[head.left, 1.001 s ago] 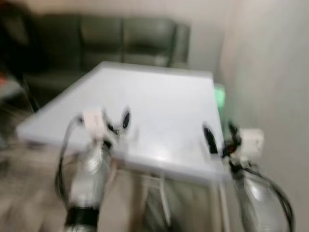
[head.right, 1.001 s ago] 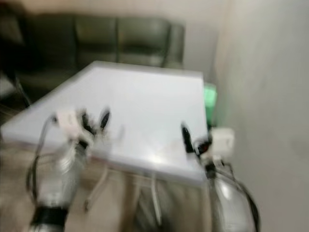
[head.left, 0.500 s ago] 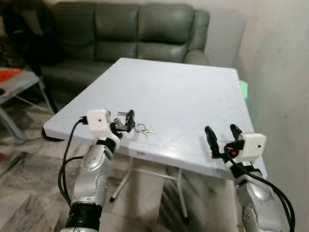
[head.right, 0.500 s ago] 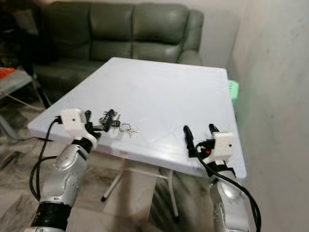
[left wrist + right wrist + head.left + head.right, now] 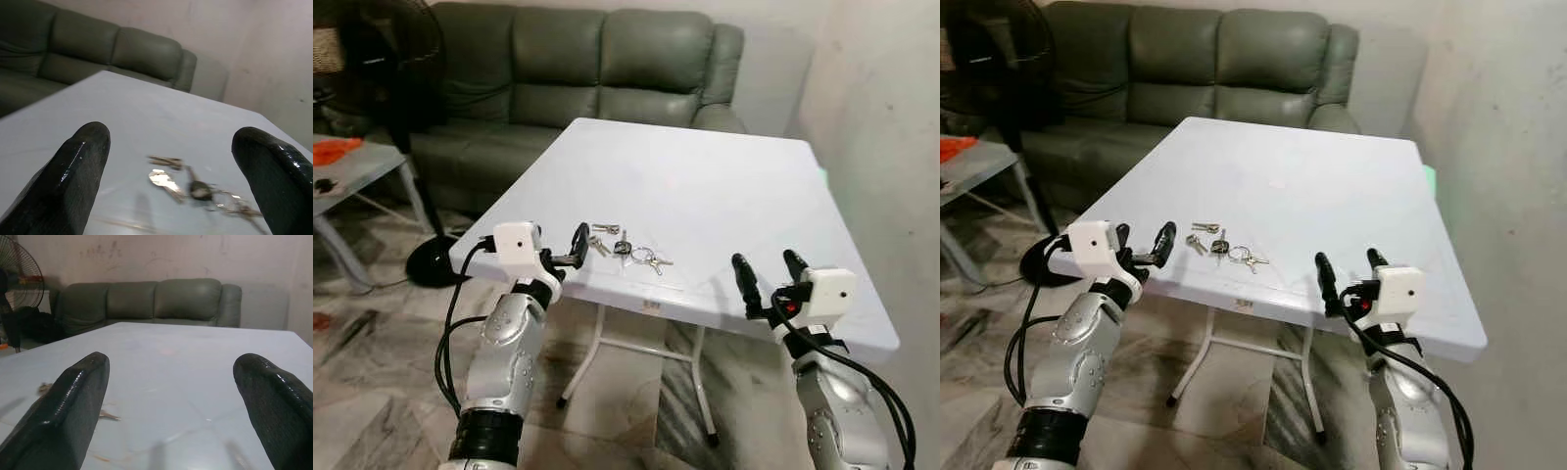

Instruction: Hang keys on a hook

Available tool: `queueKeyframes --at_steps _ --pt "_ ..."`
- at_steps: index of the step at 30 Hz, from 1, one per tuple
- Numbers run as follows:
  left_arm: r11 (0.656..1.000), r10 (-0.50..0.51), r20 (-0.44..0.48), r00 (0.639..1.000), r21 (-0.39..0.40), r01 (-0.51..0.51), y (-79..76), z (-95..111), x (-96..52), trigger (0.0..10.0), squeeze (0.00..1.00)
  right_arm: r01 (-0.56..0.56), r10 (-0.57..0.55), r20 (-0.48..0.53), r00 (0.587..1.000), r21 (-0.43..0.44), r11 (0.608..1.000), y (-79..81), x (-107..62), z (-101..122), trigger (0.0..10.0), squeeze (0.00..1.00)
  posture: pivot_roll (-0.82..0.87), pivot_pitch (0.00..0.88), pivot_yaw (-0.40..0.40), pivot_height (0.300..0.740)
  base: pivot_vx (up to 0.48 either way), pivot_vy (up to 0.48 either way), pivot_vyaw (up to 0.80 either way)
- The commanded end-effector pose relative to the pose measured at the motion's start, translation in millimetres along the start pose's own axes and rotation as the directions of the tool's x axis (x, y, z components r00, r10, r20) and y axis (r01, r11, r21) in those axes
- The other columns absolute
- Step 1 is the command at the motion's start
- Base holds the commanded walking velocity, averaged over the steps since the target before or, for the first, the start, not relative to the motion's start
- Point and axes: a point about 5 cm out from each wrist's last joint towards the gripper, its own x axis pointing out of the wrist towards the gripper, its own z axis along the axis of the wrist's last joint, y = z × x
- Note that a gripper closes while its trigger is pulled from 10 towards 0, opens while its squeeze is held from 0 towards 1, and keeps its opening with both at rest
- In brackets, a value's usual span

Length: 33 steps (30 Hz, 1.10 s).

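Near the front edge of the white folding table point(image 5: 705, 186) lie the keys point(image 5: 625, 250), a loose bunch on a ring, spread flat on the tabletop toward its left front corner. A small reddish mark sits on the table's front rim just below the keys, too small to read. No other writing can be made out. The single keys blur together in the left wrist view, so their number is hard to tell.

The left gripper point(image 5: 561, 253) hovers at the table's left front corner, just beside the keys and apart from them, its two black fingers point(image 5: 73, 171) spread wide with nothing between them. The right gripper point(image 5: 769, 272) hangs over the table's front edge toward the right corner, well apart from the keys, fingers likewise spread and empty.

Behind the table stands a dark green sofa point(image 5: 587, 69); left of the table a black fan point(image 5: 386, 59) on a round base, its head cut off by the frame.
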Motion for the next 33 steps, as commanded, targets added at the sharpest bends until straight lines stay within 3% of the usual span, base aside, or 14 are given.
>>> queueKeyframes --at_steps 1,14,25,33 --pt "1.000 0.030 0.004 1.000 0.009 -0.030 9.5 2.4 -1.7 10.0 0.00 -0.028 0.028 0.022 0.999 0.008 1.000 8.3 5.0 5.3 10.0 0.00 0.01 0.000 -0.035 0.740 0.000 0.469 0.00" --pt "1.000 0.030 -0.001 1.000 0.003 -0.030 9.3 1.2 -2.1 10.0 0.00 -0.033 0.033 0.021 0.999 0.008 0.999 9.1 4.8 5.6 10.0 0.00 0.01 0.000 -0.039 0.740 0.000 0.472 0.00" --pt "1.000 0.009 -0.007 1.000 -0.025 -0.009 3.8 -3.0 -4.0 10.0 0.00 -0.041 0.041 0.013 0.999 0.006 0.999 9.3 3.3 4.8 10.0 0.00 0.01 0.000 -0.042 0.740 0.000 0.000 0.00" --pt "0.999 0.025 -0.040 0.999 -0.021 -0.026 8.0 -8.3 -7.3 10.0 0.00 -0.040 0.040 0.001 0.999 0.009 0.999 9.9 0.3 1.9 10.0 0.00 0.02 0.000 -0.042 0.740 0.000 0.000 0.00"
